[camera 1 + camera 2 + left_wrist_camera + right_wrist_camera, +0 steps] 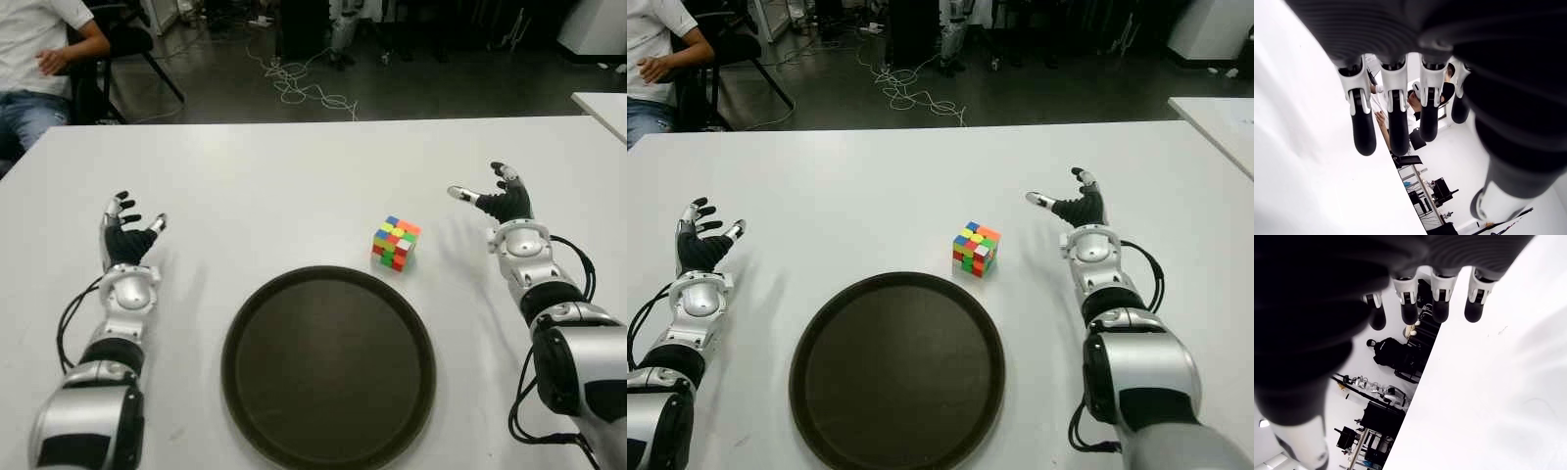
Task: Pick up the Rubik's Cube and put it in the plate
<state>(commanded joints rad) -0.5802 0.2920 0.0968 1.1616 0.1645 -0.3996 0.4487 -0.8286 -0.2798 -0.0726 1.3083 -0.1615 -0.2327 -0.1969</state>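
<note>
On white table: multicoloured Rubik's Cube just beyond rim of round dark plastic plate, untouched. Right hand, fingers spread, empty, to cube's right; left hand likewise, idle, left of plate. Approach w/ right hand, pinch opposite faces squarely, lift before crossing rim.

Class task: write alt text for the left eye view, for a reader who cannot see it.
A Rubik's Cube sits on a white table just beyond the right rim of a dark round plate. The open right hand shows right of the cube, the open left hand far left of the plate.
</note>
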